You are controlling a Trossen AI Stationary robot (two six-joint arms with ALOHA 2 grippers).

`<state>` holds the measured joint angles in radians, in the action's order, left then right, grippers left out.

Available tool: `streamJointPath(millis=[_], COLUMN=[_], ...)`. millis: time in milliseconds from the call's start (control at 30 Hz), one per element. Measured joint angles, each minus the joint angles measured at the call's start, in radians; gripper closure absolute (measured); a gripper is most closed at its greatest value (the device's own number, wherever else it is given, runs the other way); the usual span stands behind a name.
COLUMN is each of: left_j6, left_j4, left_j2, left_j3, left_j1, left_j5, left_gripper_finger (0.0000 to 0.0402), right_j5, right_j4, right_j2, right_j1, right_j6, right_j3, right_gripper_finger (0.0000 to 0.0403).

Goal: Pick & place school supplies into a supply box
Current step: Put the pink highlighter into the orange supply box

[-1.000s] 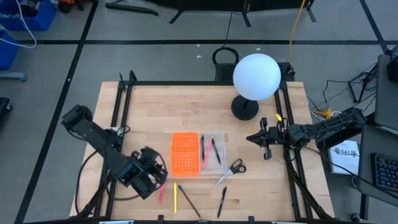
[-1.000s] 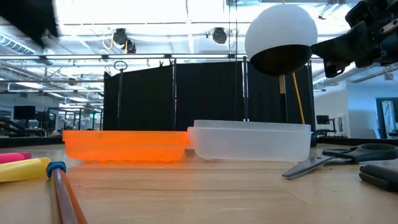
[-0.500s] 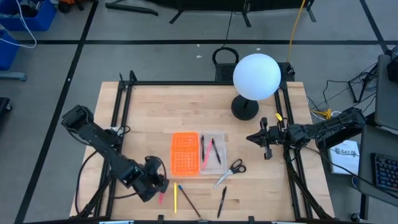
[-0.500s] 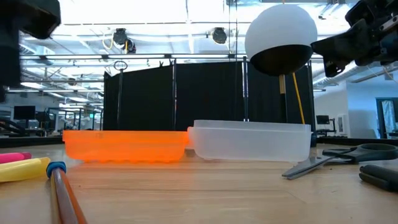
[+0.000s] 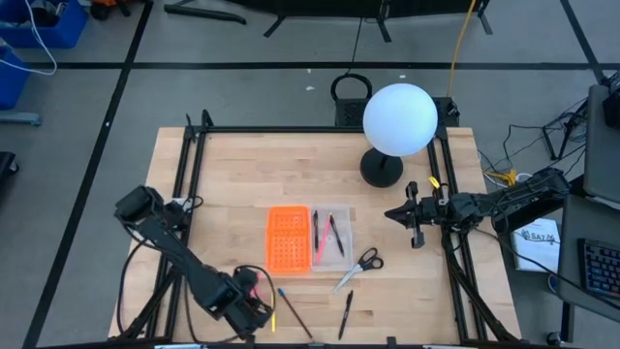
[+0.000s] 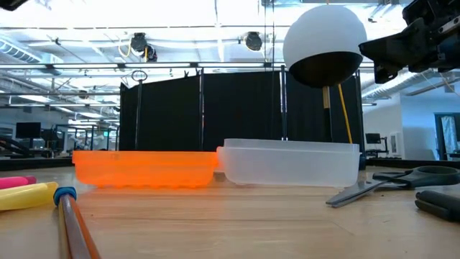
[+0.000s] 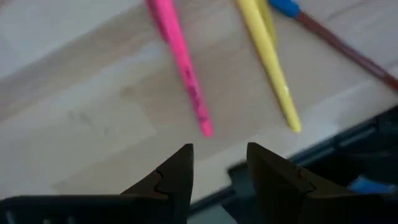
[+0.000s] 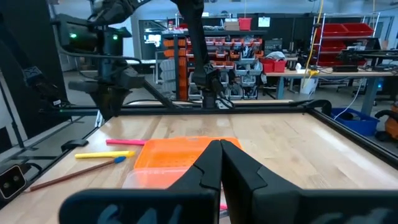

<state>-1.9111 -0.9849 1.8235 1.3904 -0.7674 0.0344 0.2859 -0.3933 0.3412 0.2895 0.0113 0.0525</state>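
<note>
Room: grey floor [image 5: 242, 92] crossed by black tape lines; black curtain [image 6: 237, 119] hanging behind the wooden tabletop [image 5: 262, 165]; ceiling lights [image 6: 187, 14] glowing; shelving with red bins [image 8: 345, 40] standing at the back.

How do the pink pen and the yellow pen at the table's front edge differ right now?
The pink pen is pink; the yellow pen is yellow. The pink pen lies nearer the left gripper, whose jaws stand open above the table edge; the yellow pen lies farther off, beside a brown pencil. Both lie flat, outside the supply box.
</note>
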Motion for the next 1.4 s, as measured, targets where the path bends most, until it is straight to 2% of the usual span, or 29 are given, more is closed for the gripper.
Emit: streamJointPath(millis=[267, 533, 733, 1000, 1233, 1300, 1400], left_j6=[0.091, 0.181, 0.187, 0.145, 0.114, 0.097, 0.092], left_j4=[-0.024, -0.011, -0.002, 0.202, 0.243, 0.246, 0.242], left_j2=[0.092, 0.096, 0.096, 0.096, 0.088, 0.088, 0.088], left_j3=[0.023, -0.01, -0.044, -0.15, -0.21, -0.223, -0.234], left_j1=[0.044, 0.09, 0.109, 0.098, 0.093, 0.093, 0.093], left_j5=[0.001, 0.018, 0.02, 0.045, 0.045, 0.047, 0.047], left_gripper_finger=[0.0245, 0.0245, 0.0245, 0.0245, 0.0246, 0.0256, 0.0299], right_j5=[0.0, 0.0, 0.0, 0.0, 0.0, 0.0, 0.0], right_j4=[0.001, -0.006, -0.008, -0.009, -0.009, -0.01, -0.011], right_j2=[0.0, 0.0, 0.0, 0.0, 0.0, 0.0, 0.0], right_j1=[0.0, 0.0, 0.0, 0.0, 0.0, 0.0, 0.0], right_j6=[0.002, 0.003, 0.002, 0.0, 0.0, 0.0, 0.0], right_j3=[0.0, 0.0, 0.0, 0.0, 0.0, 0.0, 0.0], right_gripper_finger=[0.0403, 0.0403, 0.0403, 0.0403, 0.0403, 0.0403, 0.0403])
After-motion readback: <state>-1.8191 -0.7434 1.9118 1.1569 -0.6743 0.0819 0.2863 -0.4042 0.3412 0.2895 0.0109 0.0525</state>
